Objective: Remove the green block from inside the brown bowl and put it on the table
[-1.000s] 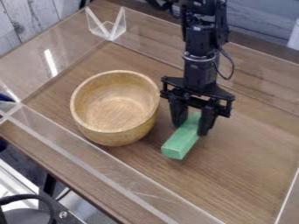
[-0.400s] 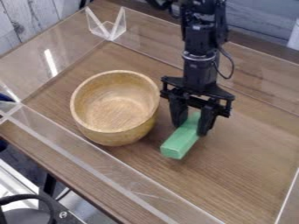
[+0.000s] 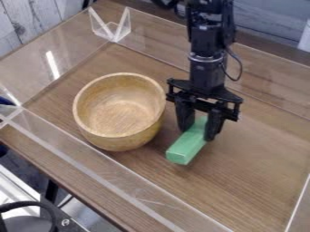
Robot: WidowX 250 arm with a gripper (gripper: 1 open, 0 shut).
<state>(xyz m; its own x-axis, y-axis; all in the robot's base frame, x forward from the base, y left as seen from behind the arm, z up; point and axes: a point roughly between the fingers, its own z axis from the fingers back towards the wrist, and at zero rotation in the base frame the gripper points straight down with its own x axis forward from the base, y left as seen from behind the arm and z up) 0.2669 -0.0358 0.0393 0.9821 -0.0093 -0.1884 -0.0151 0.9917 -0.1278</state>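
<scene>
The green block [image 3: 188, 146] is held in my gripper just right of the brown bowl [image 3: 120, 136], its near end pointing toward the front edge. My gripper [image 3: 201, 132] points steeply down over the block's far end, a black finger on each side, shut on the green block. The block's lower end appears to rest on the tabletop. Nothing sits inside the bowl.
Low clear acrylic walls [image 3: 72, 161] run around the table's edges. A small clear V-shaped piece [image 3: 111, 25] stands at the back left corner. A black cable [image 3: 24, 214] loops below the front left edge, outside the wall.
</scene>
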